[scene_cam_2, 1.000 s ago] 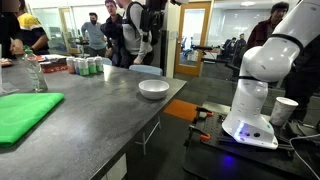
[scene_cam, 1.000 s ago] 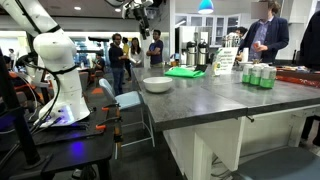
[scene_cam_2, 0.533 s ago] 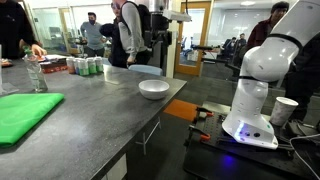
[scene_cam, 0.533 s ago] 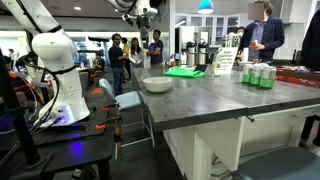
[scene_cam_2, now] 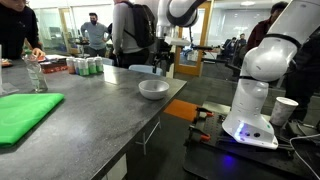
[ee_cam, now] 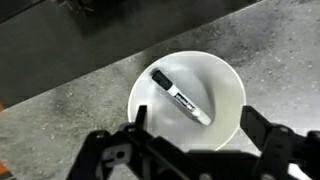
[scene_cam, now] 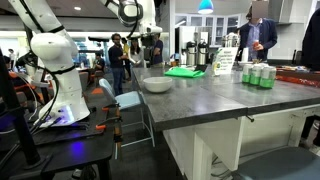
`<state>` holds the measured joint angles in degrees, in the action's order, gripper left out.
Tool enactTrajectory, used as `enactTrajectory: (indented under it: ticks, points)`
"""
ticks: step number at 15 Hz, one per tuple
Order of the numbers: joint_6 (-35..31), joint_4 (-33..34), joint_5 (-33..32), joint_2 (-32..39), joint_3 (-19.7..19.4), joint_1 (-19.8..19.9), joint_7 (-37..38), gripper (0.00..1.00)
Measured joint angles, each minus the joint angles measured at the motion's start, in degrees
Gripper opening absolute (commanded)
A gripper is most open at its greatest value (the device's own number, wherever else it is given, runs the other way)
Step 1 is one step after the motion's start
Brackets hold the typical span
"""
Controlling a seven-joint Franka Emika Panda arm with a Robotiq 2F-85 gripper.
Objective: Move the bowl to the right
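1. Gripper (ee_cam: 190, 152) hangs over the bowl (ee_cam: 215, 88), jaws spread, its base cut off by the frame edge.
2. The bowl sits near the table (ee_cam: 60, 115) edge and holds a marker (ee_cam: 181, 97).
3. In the exterior views the gap to the bowl (scene_cam_2: 153, 88) is hard to judge; probably apart.

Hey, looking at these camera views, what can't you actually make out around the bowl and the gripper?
- Lettering on the marker: blurred in the wrist view.
- The marker in both exterior views: hidden by the wall of the bowl.
- The bowl's lower rim in the wrist view: covered by the gripper.
- How wide the gripper stands in an exterior view: too small and dark against the people behind.
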<state>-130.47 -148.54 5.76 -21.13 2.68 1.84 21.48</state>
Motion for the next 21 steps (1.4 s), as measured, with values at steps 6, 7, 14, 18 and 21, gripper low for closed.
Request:
enactTrajectory:
  ticks: [6, 7, 14, 18, 21]
  points:
    - [-8.25, -2.31, 3.47, 7.42, -4.33, 0.14, -7.96, 1.0]
    - [-8.72, -2.3, 4.02, 8.67, -4.78, 0.17, -8.69, 1.0]
    - [-9.2, -1.43, 4.8, 14.26, -6.42, 1.51, -9.03, 0.58]
    - [-10.87, 0.44, 6.15, 16.63, -6.42, 1.44, -9.03, 0.27]
    - [-10.94, 2.16, 6.1, 16.94, -6.4, 1.44, -8.99, 0.03]
